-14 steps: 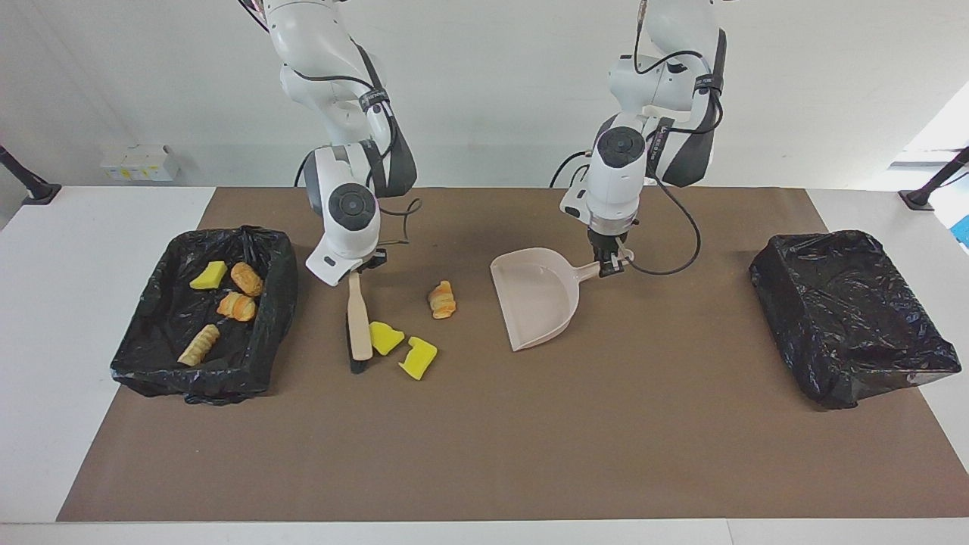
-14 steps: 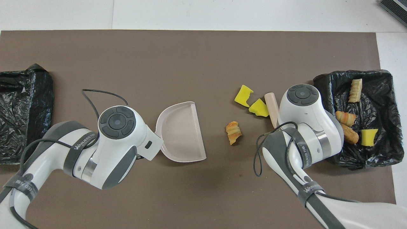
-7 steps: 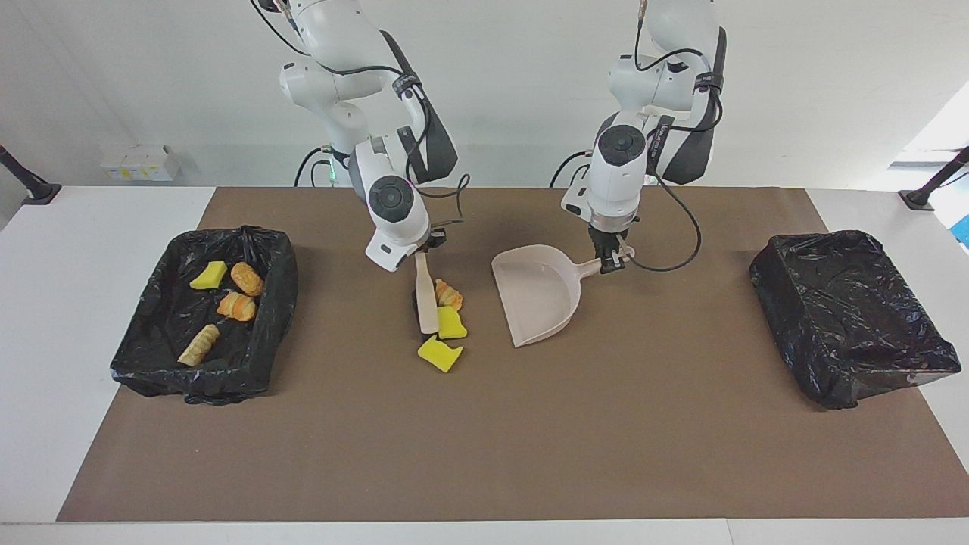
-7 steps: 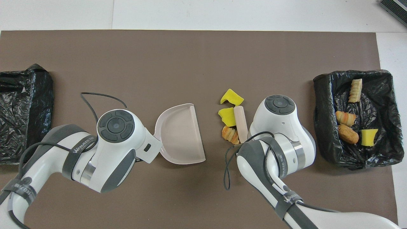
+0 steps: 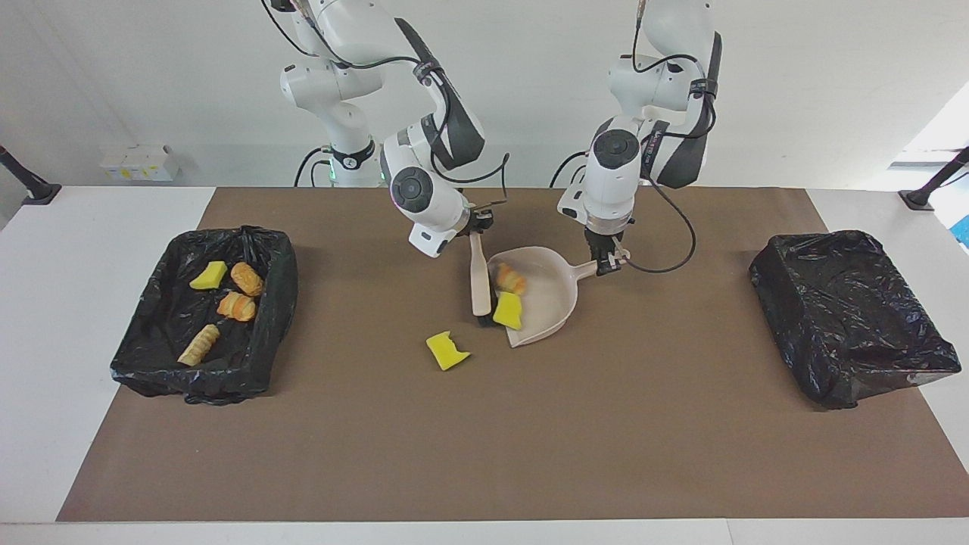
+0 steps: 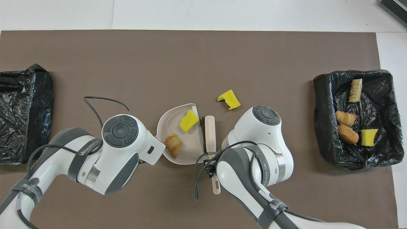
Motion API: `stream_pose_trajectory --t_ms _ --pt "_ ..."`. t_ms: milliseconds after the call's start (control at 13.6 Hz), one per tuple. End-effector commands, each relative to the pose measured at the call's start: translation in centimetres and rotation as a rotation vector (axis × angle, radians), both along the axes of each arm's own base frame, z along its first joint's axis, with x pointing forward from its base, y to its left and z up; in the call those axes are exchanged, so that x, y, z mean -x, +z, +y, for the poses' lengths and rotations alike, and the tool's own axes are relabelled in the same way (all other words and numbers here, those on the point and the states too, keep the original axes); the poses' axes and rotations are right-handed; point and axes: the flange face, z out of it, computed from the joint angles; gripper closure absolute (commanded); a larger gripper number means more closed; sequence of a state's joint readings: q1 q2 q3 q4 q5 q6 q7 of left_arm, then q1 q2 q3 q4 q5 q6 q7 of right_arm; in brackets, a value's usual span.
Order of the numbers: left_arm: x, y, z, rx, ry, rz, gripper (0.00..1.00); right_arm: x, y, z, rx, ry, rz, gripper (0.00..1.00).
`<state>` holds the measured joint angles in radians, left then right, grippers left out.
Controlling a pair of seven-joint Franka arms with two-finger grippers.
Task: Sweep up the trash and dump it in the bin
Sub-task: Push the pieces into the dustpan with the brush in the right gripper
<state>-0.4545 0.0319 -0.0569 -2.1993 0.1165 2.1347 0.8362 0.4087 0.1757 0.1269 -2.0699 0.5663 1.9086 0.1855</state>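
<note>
my right gripper (image 5: pixel 478 227) jaws clamp the brush (image 5: pixel 480 281) at the dustpan (image 5: pixel 546 303) mouth; left gripper (image 5: pixel 603 261) jaws grip its handle; one sponge chunk (image 5: pixel 447 350) lies outside.

dustpan (image 5: pixel 541 303): pale pink
sponge chunk (image 5: pixel 447 350): bright yellow
pastry (image 5: pixel 511 278): golden-brown, striped (blurred)
bin liner (image 5: pixel 261 333): glossy black
mat (image 5: pixel 484 439): brown
desk (image 5: pixel 45 318): white

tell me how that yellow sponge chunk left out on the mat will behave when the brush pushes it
The yellow sponge chunk looks like light foam, so it should slide easily on the brown mat. Its flat, notched shape makes rolling unlikely; it may spin or tumble instead. Being so light, it could slip past the end of the brush, and it lies apart from the dustpan.
</note>
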Motion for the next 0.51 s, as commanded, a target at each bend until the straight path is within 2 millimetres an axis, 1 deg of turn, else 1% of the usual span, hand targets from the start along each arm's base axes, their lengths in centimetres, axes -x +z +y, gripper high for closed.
stream_pose_trajectory --t_ms 0,73,147,220,294,367,440 --pt "0.5 -0.6 -0.5 0.006 0.000 -0.032 1.00 0.0 3.6 1.2 -0.040 -0.068 -0.020 1.00" --pt "0.6 -0.8 -0.5 0.015 -0.003 -0.043 1.00 0.1 5.6 0.9 -0.052 -0.070 -0.038 1.00" --pt "0.4 -0.8 -0.4 0.020 -0.001 -0.050 1.00 0.0 7.2 0.1 -0.056 -0.072 -0.047 1.00" --pt "0.3 -0.8 -0.2 0.019 0.004 -0.049 1.00 -0.1 8.3 -1.2 -0.039 -0.076 -0.049 1.00" --pt "0.2 -0.8 -0.1 0.020 0.007 -0.051 1.00 -1.0 8.8 -3.5 0.027 -0.056 -0.074 1.00" --pt "0.0 -0.7 -0.1 0.020 0.013 -0.049 1.00 -1.9 9.3 -4.7 0.145 0.030 -0.137 1.00" --pt "-0.2 -0.7 0.1 0.017 0.020 -0.044 1.00 -2.4 9.2 -5.7 0.263 0.112 -0.193 1.00"
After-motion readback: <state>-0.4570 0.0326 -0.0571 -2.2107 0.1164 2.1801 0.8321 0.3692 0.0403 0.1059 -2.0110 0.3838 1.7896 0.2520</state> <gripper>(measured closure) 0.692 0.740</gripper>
